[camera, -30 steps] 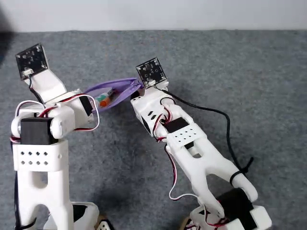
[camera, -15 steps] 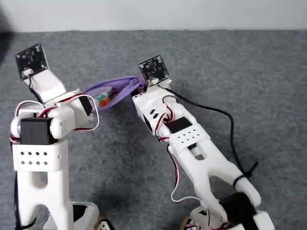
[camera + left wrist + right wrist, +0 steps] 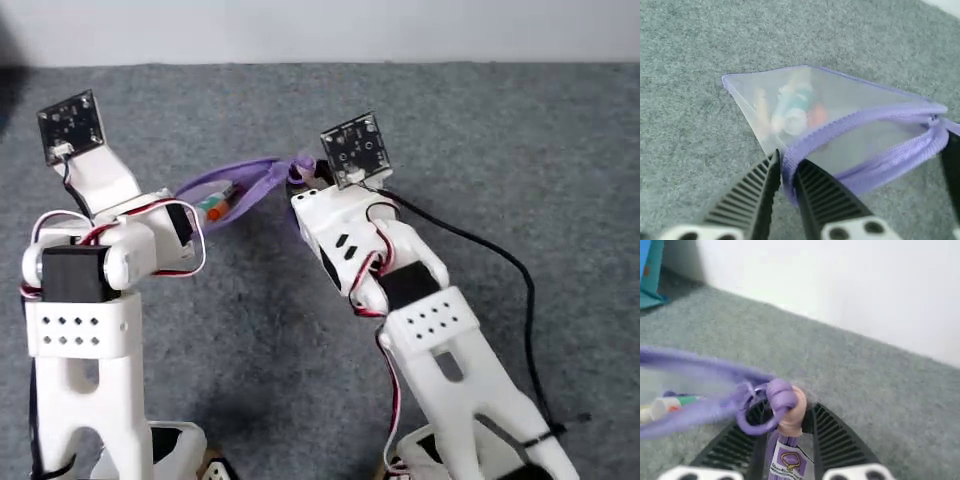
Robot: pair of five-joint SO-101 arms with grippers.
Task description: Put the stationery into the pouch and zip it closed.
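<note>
Purple-trimmed and translucent, the pouch (image 3: 250, 183) is hanging above the grey carpet (image 3: 520, 140) toward 11 o'clock from the high view's centre. It is stretching out longer than it was a second ago. The right arm's wrist is swinging toward 3 o'clock and dragging the pouch's end with it, while the left arm is staying put at 9 o'clock. An orange-tipped marker (image 3: 216, 208) is showing through the mouth, which is gaping between the two arms. That suggests the shift is mostly taking up slack, and the zipping is barely beginning, if at all.

From the left wrist view, the left gripper (image 3: 785, 165) is clenching the purple edge of the pouch (image 3: 855, 97) at one end of the zip, anchoring it. The stationery (image 3: 792, 112) is sitting inside, blurred behind the mesh wall and well back from the open mouth.

From the right wrist view, the right gripper (image 3: 786, 420) is pinching the zip pull (image 3: 782, 400), a purple cord loop with a pale bead and a hanging tag. The pouch (image 3: 695, 367) is trailing away from it, drawn taut, with a capped marker (image 3: 662, 409) inside. With the contents already in, closing the zip is the part remaining.
</note>
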